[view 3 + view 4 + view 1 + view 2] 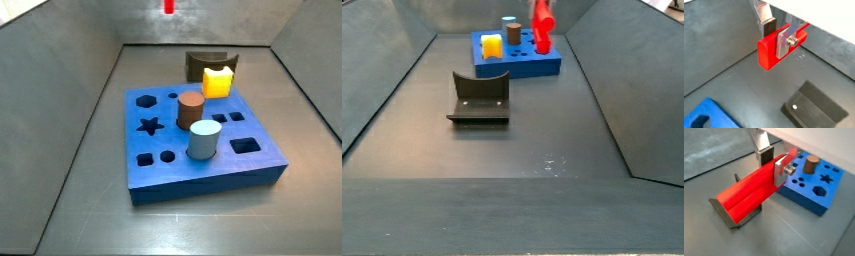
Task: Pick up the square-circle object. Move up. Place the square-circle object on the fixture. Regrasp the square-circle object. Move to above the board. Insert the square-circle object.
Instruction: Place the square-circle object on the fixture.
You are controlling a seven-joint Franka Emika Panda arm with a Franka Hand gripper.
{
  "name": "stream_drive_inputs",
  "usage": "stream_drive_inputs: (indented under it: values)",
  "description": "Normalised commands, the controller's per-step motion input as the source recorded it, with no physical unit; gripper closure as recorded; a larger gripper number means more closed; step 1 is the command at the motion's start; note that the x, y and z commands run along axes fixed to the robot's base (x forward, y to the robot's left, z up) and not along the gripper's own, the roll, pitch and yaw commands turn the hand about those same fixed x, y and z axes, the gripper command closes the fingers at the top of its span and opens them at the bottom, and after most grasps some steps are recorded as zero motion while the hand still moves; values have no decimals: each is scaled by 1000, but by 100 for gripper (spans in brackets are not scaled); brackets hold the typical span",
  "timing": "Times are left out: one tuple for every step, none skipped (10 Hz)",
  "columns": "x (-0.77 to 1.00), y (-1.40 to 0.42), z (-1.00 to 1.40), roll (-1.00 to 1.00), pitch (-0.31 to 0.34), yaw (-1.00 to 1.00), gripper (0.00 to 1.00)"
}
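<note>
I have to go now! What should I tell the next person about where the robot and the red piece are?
End effector: raised in the air, shut on the square-circle object, the red piece.
Fixture: on the floor, nothing on it.
Board: blue, farther back, holding a brown cylinder, a grey cylinder and a yellow block.
Done: the piece is picked up and lifted.
Left: whether the fixture regrasp happened cannot be told; moving above the board and inserting remain.

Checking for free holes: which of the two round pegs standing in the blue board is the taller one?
The brown peg; its top stands higher than the pale grey peg beside it. The gripper holds the red block up.
</note>
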Motion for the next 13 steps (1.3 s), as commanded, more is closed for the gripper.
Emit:
stream_drive_inputs:
  values:
    - [1000,-31,33,-89,160,37,100]
    - [1000,-25,28,-88,147,29,100]
    - [1000,-22,18,-89,141,22,100]
    - [983,-17,16,-90,138,20,100]
    - [1000,149,-233,-1000,-61,-68,100]
    - [1000,159,-242,-1000,-58,-71,100]
    - [1000,155,-191,-1000,-59,-84,100]
    - [1000,115,-139,-1000,-49,-82,100]
    - [919,81,-70,-1000,-18,-80,100]
    - [856,74,-46,-1000,-3,-80,100]
    - [747,61,-39,-1000,15,-82,100]
    - [667,55,-34,-1000,22,-87,100]
    - [558,50,-24,-1000,38,-98,100]
